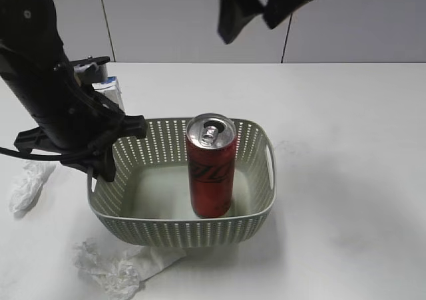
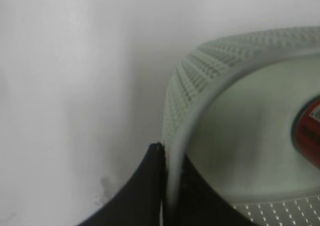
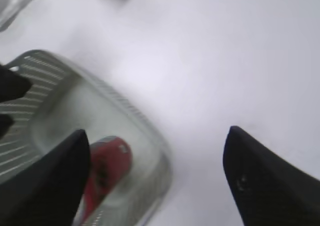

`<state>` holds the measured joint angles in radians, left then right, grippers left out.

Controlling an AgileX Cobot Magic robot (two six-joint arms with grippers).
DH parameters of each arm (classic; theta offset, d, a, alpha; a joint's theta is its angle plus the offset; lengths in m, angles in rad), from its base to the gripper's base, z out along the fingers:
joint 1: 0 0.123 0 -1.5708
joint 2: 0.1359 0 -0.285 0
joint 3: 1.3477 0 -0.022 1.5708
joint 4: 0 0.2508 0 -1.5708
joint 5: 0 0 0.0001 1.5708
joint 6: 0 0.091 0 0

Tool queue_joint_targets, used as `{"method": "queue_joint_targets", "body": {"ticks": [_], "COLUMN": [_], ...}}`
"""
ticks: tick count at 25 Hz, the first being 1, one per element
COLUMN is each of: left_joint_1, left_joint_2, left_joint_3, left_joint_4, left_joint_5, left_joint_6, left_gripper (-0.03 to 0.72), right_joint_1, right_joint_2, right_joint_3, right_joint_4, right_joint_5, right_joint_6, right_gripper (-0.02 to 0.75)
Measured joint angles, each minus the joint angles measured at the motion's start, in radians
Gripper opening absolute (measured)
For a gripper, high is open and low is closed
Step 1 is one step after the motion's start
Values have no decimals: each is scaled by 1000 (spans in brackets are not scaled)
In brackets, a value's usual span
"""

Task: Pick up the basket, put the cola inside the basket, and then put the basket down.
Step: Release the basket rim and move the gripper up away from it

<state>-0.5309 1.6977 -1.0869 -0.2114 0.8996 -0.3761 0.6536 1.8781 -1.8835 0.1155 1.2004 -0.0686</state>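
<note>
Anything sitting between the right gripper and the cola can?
Nothing. In the exterior view the right gripper hangs open above the cola, which stands in the basket, with only bare wall and table behind the gap.

The white table [image 1: 346, 153] carried a pale green basket [image 1: 256, 215] near its middle, though whether the basket's floor fully rested on the surface could not be told. A crumpled white wrapper or paper [image 1: 116, 265] lay on the table just in front of the basket's front left corner, and another crumpled white piece [image 1: 26, 183] lay near the left edge. Behind the basket on the left a white-and-blue carton [image 1: 110, 90] stood on the table, partly hidden by the dark arm.
</note>
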Motion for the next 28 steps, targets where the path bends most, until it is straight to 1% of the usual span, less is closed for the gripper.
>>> {"method": "queue_joint_targets", "body": {"ticks": [7,11,14,17,20,23,28], "left_joint_1": [0,0,0,0,0,0,0], "left_joint_2": [0,0,0,0,0,0,0], "left_joint_3": [0,0,0,0,0,0,0], "left_joint_4": [0,0,1,7,8,9,10], "left_joint_5": [0,9,23,27,31,37,39], "left_joint_6": [0,0,0,0,0,0,0], "left_gripper": [-4,-4,-4,-4,-4,-4,-4], "right_joint_1": [-285,-420,-497,-542,-547,-547,-547], "right_joint_2": [0,0,-10,-48,-114,-209,-401], "right_joint_3": [-3,-3,9,58,147,271,548], "right_joint_4": [-14,-15,-15,-24,-37,-42,-53], "right_joint_5": [0,0,0,-1,-1,-2,-8], "right_joint_6": [13,15,15,16,16,16,16], "right_gripper": [615,604,596,594,594,594,594]}}
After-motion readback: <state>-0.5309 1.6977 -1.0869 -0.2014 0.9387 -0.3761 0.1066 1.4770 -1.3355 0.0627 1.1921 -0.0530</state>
